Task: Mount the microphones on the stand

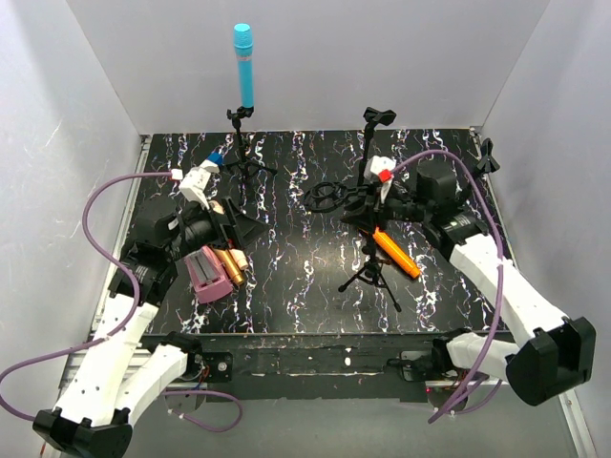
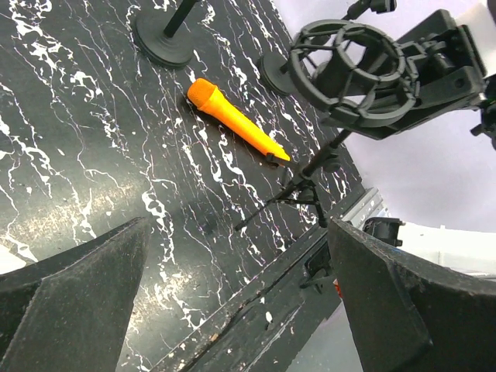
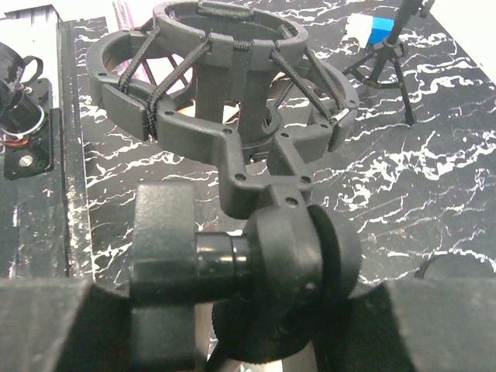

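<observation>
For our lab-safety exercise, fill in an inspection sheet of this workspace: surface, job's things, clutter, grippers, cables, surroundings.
Surface: black white-veined tabletop.
Job's things: cyan microphone upright in a stand at the back; orange microphone lying flat beside a tripod; golden-brown microphone lying at left; shock mount and clip stand empty.
Clutter: pink boxy object beside the golden-brown microphone.
Grippers: left gripper open, empty; right gripper astride the shock mount's joint, grip unclear.
Cables: purple cables trailing along both arms.
Surroundings: white walls on three sides.
</observation>
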Motion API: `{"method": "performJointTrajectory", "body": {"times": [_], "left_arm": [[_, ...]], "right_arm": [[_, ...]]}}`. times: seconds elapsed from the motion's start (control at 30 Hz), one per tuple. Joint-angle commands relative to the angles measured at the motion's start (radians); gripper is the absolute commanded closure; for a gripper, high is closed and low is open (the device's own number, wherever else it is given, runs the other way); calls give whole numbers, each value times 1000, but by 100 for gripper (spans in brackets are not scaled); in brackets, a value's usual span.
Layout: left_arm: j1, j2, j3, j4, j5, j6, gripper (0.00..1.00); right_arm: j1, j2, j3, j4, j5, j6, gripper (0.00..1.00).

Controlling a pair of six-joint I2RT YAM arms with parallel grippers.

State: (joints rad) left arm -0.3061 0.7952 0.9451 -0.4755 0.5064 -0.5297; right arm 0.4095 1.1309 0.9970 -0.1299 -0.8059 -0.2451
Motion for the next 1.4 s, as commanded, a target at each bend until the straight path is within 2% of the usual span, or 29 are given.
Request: {"method": "performJointTrajectory", "body": {"times": [0.0, 0.13, 0.4, 0.53, 0.67, 0.87, 0.93, 1.2, 1.3, 1.37], "left_arm": [[-4, -30, 1, -25, -29, -16, 2], [-2, -43, 14, -35, -26, -7, 2], [-2, -99, 9, -77, -29, 36, 2], [-2, -117, -5, -77, -32, 42, 2], [-4, -122, -5, -75, -32, 46, 2], [-4, -132, -15, -77, -29, 60, 2], [-2, -137, -23, -78, -31, 66, 2], [-2, -148, -35, -75, -28, 66, 2], [-2, -154, -37, -78, -25, 60, 2], [-4, -159, -39, -81, -22, 54, 2]], "right_arm": [[60, 61, 21, 194, 37, -31, 99], [100, 150, 55, 277, 11, -66, 99], [120, 280, 28, 686, -1, 33, 99], [141, 325, 34, 748, 43, 38, 98], [155, 374, -20, 857, 74, -6, 87], [157, 385, -66, 883, 71, -20, 82], [155, 377, -80, 885, 59, -19, 78], [152, 302, -149, 863, 59, 16, 50], [143, 277, -155, 831, 54, 55, 32], [135, 259, -161, 814, 42, 72, 24]]}}
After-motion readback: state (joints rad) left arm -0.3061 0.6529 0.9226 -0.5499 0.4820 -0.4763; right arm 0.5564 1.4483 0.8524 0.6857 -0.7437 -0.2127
